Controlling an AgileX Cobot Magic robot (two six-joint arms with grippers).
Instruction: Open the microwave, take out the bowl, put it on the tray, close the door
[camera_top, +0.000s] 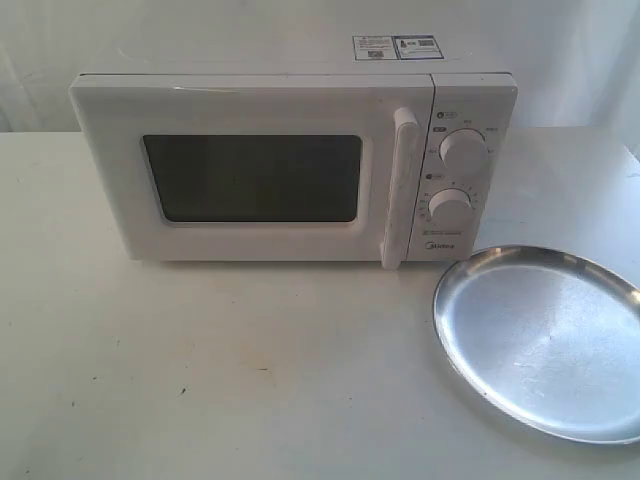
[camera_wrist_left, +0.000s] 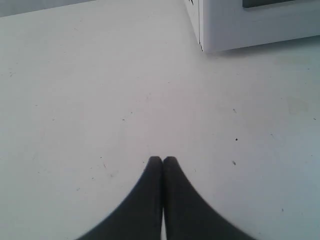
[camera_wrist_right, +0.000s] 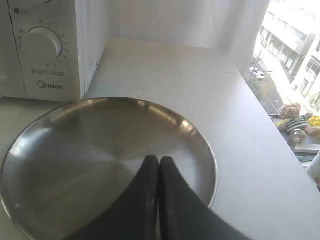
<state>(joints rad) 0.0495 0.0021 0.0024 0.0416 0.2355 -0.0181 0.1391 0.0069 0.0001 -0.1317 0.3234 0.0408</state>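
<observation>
Two pairs of jaws pressed together, left above table (camera_wrist_left: 75, 100), right above tray (camera_wrist_right: 75, 150).

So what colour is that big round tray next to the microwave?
The tray is shiny silver, clearest in the exterior view.

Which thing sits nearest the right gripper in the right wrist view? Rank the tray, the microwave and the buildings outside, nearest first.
1. The tray: right below the shut right gripper.
2. The microwave: standing on the table just past the tray's far rim.
3. The buildings: far off, outside the window.
</observation>
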